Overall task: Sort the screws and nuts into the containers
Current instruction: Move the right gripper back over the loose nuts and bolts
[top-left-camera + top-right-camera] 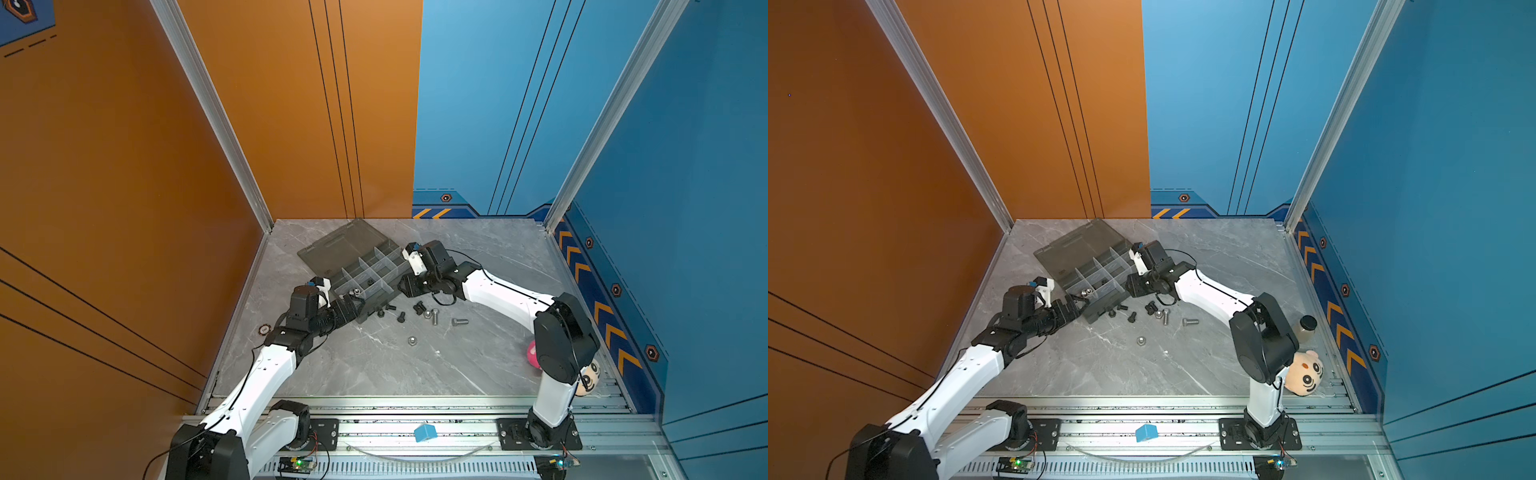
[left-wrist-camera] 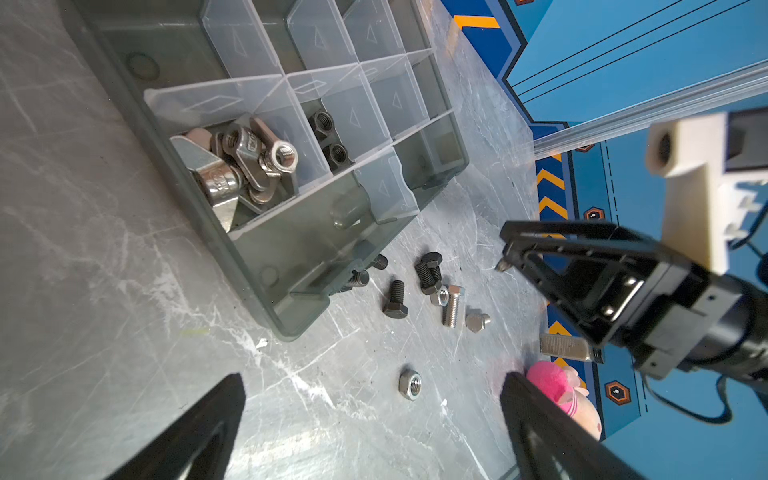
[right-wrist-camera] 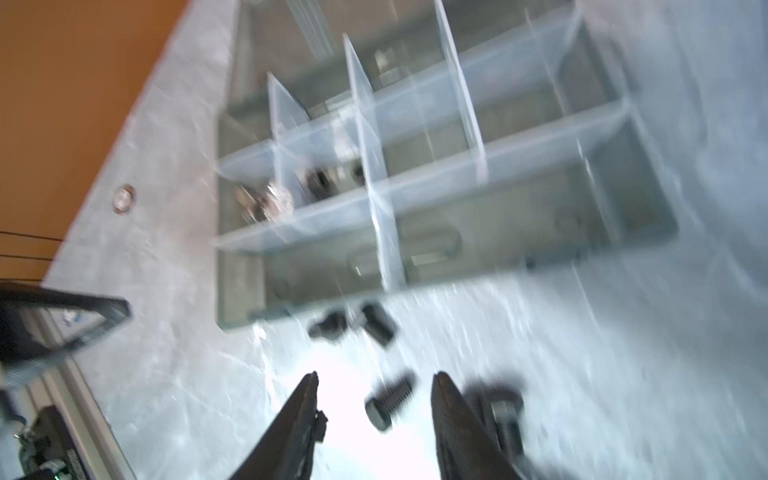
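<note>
Both tools spread by the box
Left tool (image 2: 372, 377) gapes empty; right tool (image 3: 376, 376) stands parted, a black screw (image 3: 388, 401) loose between its fingers on the worktop (image 3: 178, 374); box (image 2: 266, 249) just ahead, nuts (image 2: 245, 166) inside.

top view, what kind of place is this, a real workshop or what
Probably a robot test cell, not a workshop: left arm and right arm bolted to an aluminium rail, orange and blue panel walls around a marble-look table, and a plush toy.
</note>
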`<move>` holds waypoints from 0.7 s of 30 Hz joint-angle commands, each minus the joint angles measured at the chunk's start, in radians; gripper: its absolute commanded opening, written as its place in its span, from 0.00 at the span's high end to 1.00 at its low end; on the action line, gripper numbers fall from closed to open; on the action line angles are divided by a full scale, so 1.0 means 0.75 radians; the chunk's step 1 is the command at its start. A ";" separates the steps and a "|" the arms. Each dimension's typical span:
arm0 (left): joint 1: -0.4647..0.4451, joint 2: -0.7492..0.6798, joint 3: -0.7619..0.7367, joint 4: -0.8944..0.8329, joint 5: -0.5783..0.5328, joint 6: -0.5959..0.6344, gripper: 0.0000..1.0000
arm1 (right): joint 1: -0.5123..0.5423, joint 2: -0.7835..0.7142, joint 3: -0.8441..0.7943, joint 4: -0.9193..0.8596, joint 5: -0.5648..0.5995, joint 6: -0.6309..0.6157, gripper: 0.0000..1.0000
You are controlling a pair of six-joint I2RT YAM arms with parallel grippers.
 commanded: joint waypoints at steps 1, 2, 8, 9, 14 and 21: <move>0.001 0.002 -0.009 -0.019 -0.009 -0.007 0.02 | 0.018 -0.081 -0.140 -0.082 0.070 0.031 0.51; -0.001 0.009 -0.007 -0.019 -0.011 -0.005 0.02 | 0.025 -0.096 -0.179 -0.080 0.075 0.045 0.51; -0.008 0.046 0.000 0.001 -0.005 -0.007 0.02 | 0.088 -0.160 -0.361 -0.017 0.073 0.137 0.50; -0.011 0.052 0.005 0.002 -0.005 -0.007 0.02 | 0.099 -0.166 -0.385 -0.002 0.072 0.152 0.50; -0.021 0.073 0.009 0.007 -0.005 -0.004 0.02 | 0.152 -0.172 -0.447 0.050 0.059 0.226 0.49; -0.031 0.079 0.006 0.013 -0.010 -0.007 0.02 | 0.218 -0.140 -0.456 0.061 0.090 0.267 0.49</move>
